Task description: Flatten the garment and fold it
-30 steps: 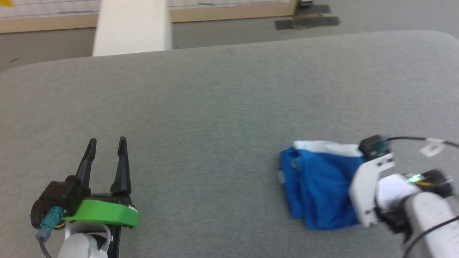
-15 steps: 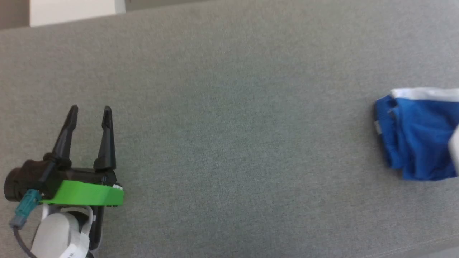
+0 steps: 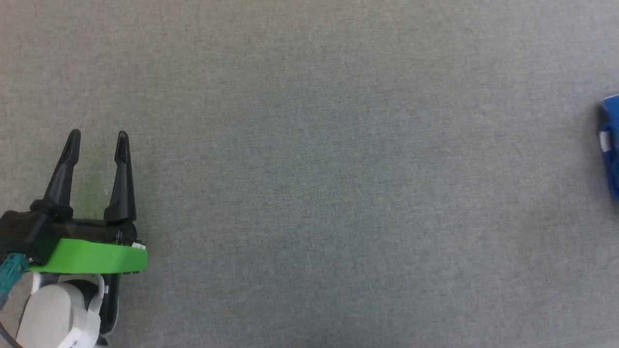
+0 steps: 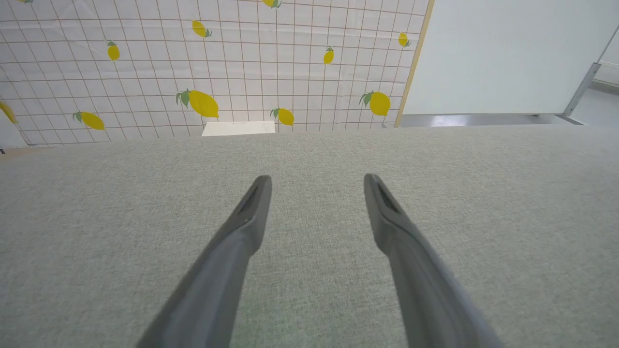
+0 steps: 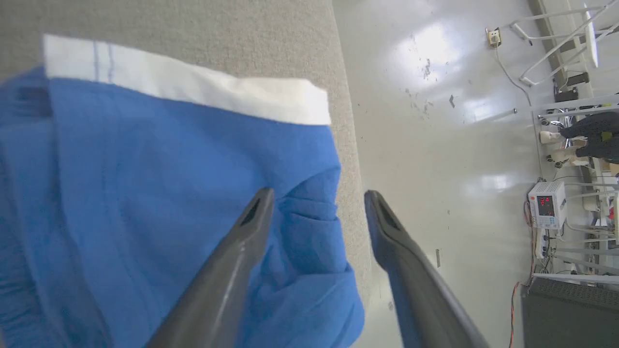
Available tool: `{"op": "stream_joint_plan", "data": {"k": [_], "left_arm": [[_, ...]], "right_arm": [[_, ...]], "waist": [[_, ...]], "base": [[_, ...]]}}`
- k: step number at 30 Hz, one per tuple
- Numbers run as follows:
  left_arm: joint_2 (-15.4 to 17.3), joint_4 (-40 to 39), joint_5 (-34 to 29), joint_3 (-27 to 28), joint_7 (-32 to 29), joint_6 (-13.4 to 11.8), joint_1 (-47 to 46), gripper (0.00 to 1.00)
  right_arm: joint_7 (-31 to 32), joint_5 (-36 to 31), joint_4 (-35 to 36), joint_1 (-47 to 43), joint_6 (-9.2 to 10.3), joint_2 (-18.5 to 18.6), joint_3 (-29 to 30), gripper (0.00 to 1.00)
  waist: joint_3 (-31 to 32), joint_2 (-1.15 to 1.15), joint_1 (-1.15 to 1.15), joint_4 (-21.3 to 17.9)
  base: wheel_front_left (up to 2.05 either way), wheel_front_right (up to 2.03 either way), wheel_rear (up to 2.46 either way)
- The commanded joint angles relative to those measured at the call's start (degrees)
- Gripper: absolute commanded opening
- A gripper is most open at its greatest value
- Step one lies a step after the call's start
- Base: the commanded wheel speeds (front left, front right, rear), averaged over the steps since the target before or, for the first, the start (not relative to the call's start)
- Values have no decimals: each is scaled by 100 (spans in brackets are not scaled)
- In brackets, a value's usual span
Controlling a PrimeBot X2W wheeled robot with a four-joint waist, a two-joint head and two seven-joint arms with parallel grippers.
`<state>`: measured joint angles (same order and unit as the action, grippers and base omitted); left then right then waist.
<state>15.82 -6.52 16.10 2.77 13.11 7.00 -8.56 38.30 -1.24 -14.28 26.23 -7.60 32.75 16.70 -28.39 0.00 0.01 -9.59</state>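
So the garment (image 5: 169, 183) is lying folded up right by the edge of the grey table (image 3: 338, 169), blue with a white band along one side; the head view only catches a sliver of it at the far right. The right gripper (image 5: 316, 193) is over its corner, fingers spread wide and gripping nothing. The left gripper (image 3: 96, 137) is well apart from it over bare table, also wide and empty. There's a shiny floor (image 5: 435, 145) with a small meter box (image 5: 546, 205) past the edge, and a lemon-print wall (image 4: 242, 63) beyond the table.

Glossy (perhaps polished) floor (image 5: 435, 121), lemon-print wall (image 4: 242, 72)
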Motion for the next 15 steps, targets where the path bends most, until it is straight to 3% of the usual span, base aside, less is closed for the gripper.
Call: {"op": "stream_joint_plan", "data": {"k": [1,9,13,15], "left_arm": [[29,-5,22,5,-7,-25,-63,100],[-109,211,43,-77,70,-72,-13,100],[-203,354,27,-94,111,-135,7,100],[-241,415,-20,-55,135,-218,33,100]], "right_arm": [[-217,-45,-13,158,11,52,-18,100],[-1712,189,112,575,11,307,-465,100],[-2429,383,434,825,11,231,-893,100],[-2831,468,683,995,11,-7,-1093,100]], "waist": [[24,0,-1,-5],[527,0,-1,-17],[901,0,-1,18],[1127,0,-1,34]], "base": [[0,0,0],[0,0,0],[0,0,0],[0,0,0]]}}
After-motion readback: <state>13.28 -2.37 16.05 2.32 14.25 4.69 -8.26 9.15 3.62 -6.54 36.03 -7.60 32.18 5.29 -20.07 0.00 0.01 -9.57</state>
